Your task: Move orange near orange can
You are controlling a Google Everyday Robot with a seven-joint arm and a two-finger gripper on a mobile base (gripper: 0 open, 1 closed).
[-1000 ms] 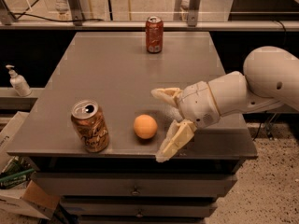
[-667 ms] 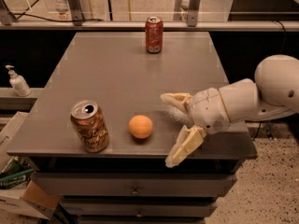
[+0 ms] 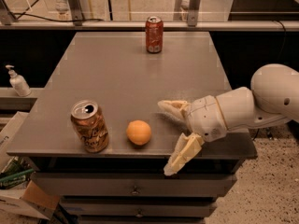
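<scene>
While jaws (spread) hover beside orange (image 3: pixel 138 132), orange can (image 3: pixel 89 126) stands near.

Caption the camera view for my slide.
Open pincer beside the orange, not touching it; the orange lies close to the upright orange can on the table.

We see that the gripper (image 3: pixel 165 139) has drawn back from the orange (image 3: pixel 138 132) and sunk toward the front edge of the table (image 3: pixel 117 78), so its lower finger now hangs past that edge. The orange, which lay just at the gripper's mouth, now sits clear of the fingertips. It has shifted slightly away from them, toward the orange can (image 3: pixel 89 126).
</scene>
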